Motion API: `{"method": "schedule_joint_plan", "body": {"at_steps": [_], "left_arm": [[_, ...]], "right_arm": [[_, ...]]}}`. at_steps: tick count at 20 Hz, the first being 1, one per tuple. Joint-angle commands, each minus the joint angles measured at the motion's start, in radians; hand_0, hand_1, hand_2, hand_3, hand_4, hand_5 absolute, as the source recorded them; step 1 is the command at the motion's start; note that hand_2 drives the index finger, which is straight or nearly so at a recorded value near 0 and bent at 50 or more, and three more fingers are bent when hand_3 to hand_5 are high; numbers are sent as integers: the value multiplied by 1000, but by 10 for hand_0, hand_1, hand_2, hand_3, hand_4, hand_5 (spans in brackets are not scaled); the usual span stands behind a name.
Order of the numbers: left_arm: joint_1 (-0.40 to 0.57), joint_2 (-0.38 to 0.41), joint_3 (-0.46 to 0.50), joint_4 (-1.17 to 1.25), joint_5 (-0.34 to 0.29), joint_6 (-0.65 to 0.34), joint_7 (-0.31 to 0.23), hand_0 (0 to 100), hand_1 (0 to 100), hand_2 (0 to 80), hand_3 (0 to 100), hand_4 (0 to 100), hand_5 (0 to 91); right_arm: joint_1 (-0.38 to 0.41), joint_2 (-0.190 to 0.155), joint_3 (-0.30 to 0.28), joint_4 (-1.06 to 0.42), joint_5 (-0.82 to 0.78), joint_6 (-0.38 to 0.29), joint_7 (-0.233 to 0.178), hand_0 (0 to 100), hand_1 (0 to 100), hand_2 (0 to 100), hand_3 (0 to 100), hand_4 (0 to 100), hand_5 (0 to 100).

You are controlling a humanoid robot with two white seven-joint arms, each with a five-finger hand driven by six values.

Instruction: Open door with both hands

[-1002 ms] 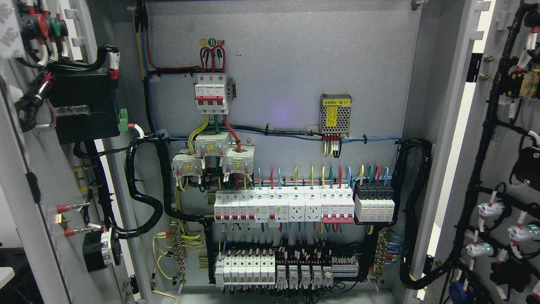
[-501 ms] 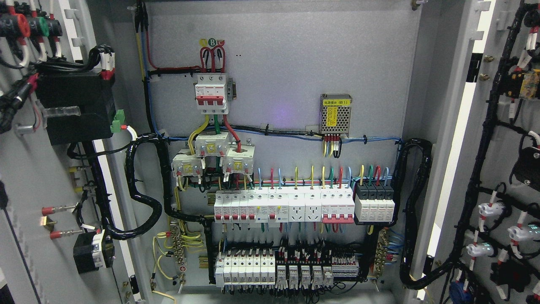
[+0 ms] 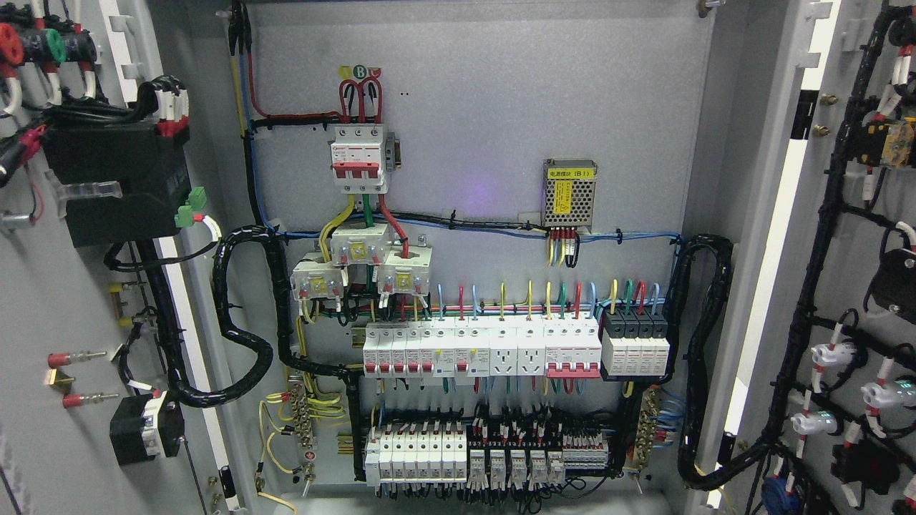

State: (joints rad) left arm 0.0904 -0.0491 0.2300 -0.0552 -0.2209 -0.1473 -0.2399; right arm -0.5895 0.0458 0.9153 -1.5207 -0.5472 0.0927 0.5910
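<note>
We see the cabinet standing open, with both doors swung out to the sides. The left door (image 3: pixel 64 300) fills the left edge of the view, its inner face carrying a black box (image 3: pixel 114 179) and a bundle of black cable (image 3: pixel 236 315). The right door (image 3: pixel 859 286) runs down the right edge with its own cable harness (image 3: pixel 809 286). Between them the back panel (image 3: pixel 501 107) is fully exposed, with the red-handled main breaker (image 3: pixel 359 161) high up and the row of white breakers (image 3: pixel 479 350) lower down.

Compared with a second ago, the left door has swung further outward: the black box and the red-tipped pins (image 3: pixel 75 355) on it have slid toward the left edge of the view, while the right door has not shifted. We judge the opening to be nearly or wholly done, with only the left side finishing its swing.

Neither of our hands shows in this view, so we cannot tell whether the fingers are open, closed or holding a door edge
</note>
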Motion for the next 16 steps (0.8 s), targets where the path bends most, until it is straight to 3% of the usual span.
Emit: {"method": "schedule_joint_plan", "body": {"at_steps": [1,3,6,12,16], "left_arm": [[0,0,-1,0,0,0,1,0,0,0,0,31,0],[0,0,0,0,0,0,1,0,0,0,0,31,0],[0,0,0,2,0,0,1,0,0,0,0,31,0],[-1,-1,-3,-14,-6,-6,-1,0,0,0,0,31,0],[5,-6,-55,-138,0,-37,-6,0,0,0,0,31,0]], "right_arm": [[22,9,-29,14,10,-10,-58,107,0,0,0,0,0],[33,6,-45,10,10,-14,-94,107,0,0,0,0,0],[54,-7,-81,7,9,-43,-99,107,0,0,0,0,0],[115,-41,-134,2,10,-168,-105,107,0,0,0,0,0],[178,-58,-213,1,12,-185,-178,107,0,0,0,0,0]]}}
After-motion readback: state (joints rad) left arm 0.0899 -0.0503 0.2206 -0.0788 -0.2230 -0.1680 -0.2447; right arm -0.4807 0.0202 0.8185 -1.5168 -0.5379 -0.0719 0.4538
